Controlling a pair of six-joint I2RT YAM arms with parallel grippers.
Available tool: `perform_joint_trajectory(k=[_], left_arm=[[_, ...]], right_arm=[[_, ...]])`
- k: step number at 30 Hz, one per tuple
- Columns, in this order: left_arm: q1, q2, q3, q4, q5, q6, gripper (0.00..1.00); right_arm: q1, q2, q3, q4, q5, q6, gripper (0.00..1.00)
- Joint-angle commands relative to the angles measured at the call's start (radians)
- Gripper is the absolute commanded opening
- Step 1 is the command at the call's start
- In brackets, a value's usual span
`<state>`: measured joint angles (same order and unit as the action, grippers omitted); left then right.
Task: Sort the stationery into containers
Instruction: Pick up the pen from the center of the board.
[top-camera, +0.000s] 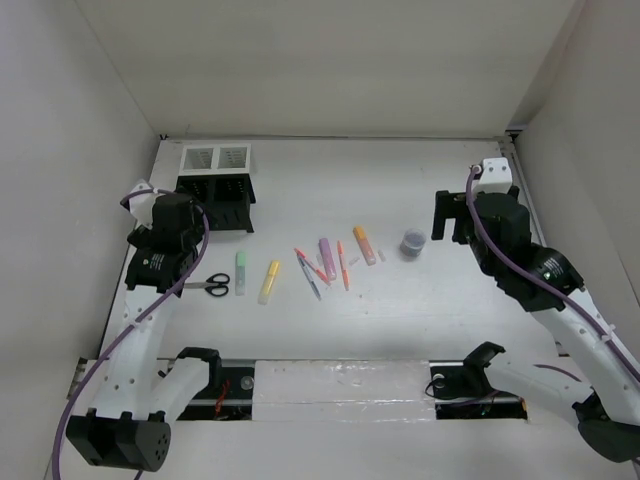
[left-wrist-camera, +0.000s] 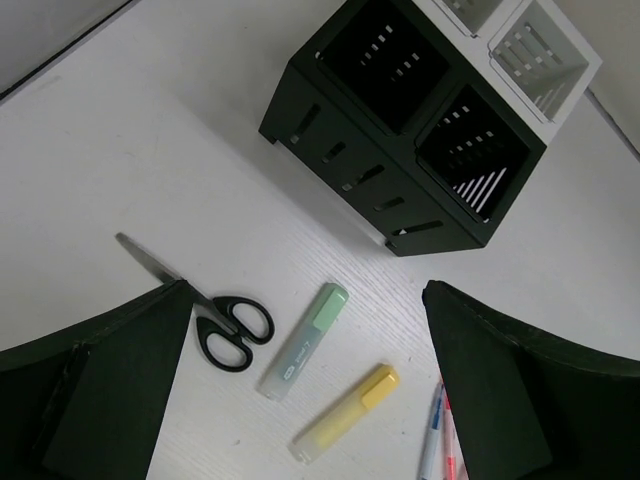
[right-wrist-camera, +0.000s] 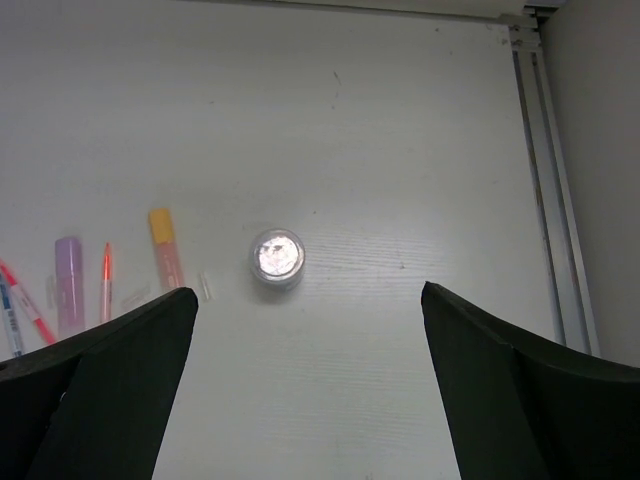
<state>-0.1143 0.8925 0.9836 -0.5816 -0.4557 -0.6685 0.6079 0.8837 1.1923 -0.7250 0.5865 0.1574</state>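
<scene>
Left wrist view gives the best guide for the pick: the left gripper (left-wrist-camera: 305, 290) hangs with its fingers spread wide and empty above the green marker (left-wrist-camera: 303, 340), which lies flat and slantwise on the table (left-wrist-camera: 150, 150). The likely step is to take this marker, so the wrist should turn until the fingers straddle its narrow body near the middle, then come straight down. Room is tight. The scissors (left-wrist-camera: 225, 325) lie just beside it on one side, with the yellow marker (left-wrist-camera: 345, 412) near and roughly parallel on the other, and a careless finger could nudge either. The black organiser (left-wrist-camera: 340, 160) stands close by with both compartments seemingly bare. The white organiser (top-camera: 215, 157) touches its far side, though its insides are only partly seen. The right gripper (right-wrist-camera: 308, 292) is likewise released and holds nothing, poised near the small round piece (right-wrist-camera: 277, 257). Left of that lie the orange marker (right-wrist-camera: 165, 250), a thin orange pen (right-wrist-camera: 105, 280) and the purple marker (right-wrist-camera: 68, 280), all loose and unsorted. Tiny pale bits beside the orange marker are too small to identify.
</scene>
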Motion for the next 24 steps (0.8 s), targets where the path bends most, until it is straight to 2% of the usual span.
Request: perform_joint_trajectory(k=[1,5,6,7,8,9,10,12,13,14,16,17,18,20,24], left_arm=[[0.005,-0.021,0.01,0.003,0.003,0.0,1.0],[-0.037,-0.041,0.023,0.003,0.045,-0.006,1.0],[-0.08,-0.055,0.023,0.003,0.083,-0.017,1.0],[-0.097,-0.055,0.014,0.038,0.194,-0.041,1.0],[-0.114,-0.055,-0.008,0.055,0.245,-0.057,1.0],[-0.136,-0.055,-0.023,0.081,0.287,-0.074,1.0],[-0.21,-0.034,-0.034,0.106,0.287,-0.098,1.0],[-0.339,0.011,-0.043,0.115,0.2,-0.189,1.0],[-0.524,0.081,-0.027,0.115,0.13,-0.227,1.0],[-0.62,0.132,-0.008,0.067,-0.034,-0.268,1.0],[-0.782,0.253,0.123,-0.103,-0.223,-0.492,1.0],[-0.844,0.357,0.169,-0.251,-0.269,-0.555,1.0],[-0.863,0.397,0.215,-0.286,-0.3,-0.594,1.0],[-0.863,0.459,0.216,-0.296,-0.288,-0.625,1.0],[-0.863,0.512,0.144,-0.189,-0.233,-0.654,1.0]], right_arm=[[-0.008,0.0,0.038,-0.007,0.035,0.007,1.0],[-0.008,0.0,0.016,0.002,0.035,0.007,1.0],[-0.008,0.0,0.007,0.002,0.035,0.007,1.0],[-0.008,0.0,0.007,0.002,0.035,0.007,1.0],[-0.008,0.0,0.007,0.002,0.026,0.007,1.0],[-0.008,0.0,0.007,0.002,0.026,0.007,1.0],[-0.008,0.011,0.007,0.002,0.015,0.007,1.0],[-0.008,0.011,0.007,0.013,-0.009,0.007,1.0],[-0.008,0.011,-0.002,0.024,-0.02,0.007,1.0],[-0.008,0.011,-0.002,0.024,-0.03,0.007,1.0],[-0.008,0.011,-0.002,0.035,-0.039,0.007,1.0],[-0.008,0.023,-0.002,0.021,-0.039,0.007,1.0],[-0.008,0.023,0.013,0.01,-0.039,0.007,1.0],[-0.008,0.023,0.013,0.001,-0.048,0.007,1.0],[-0.008,0.001,-0.01,0.022,-0.069,0.007,1.0]])
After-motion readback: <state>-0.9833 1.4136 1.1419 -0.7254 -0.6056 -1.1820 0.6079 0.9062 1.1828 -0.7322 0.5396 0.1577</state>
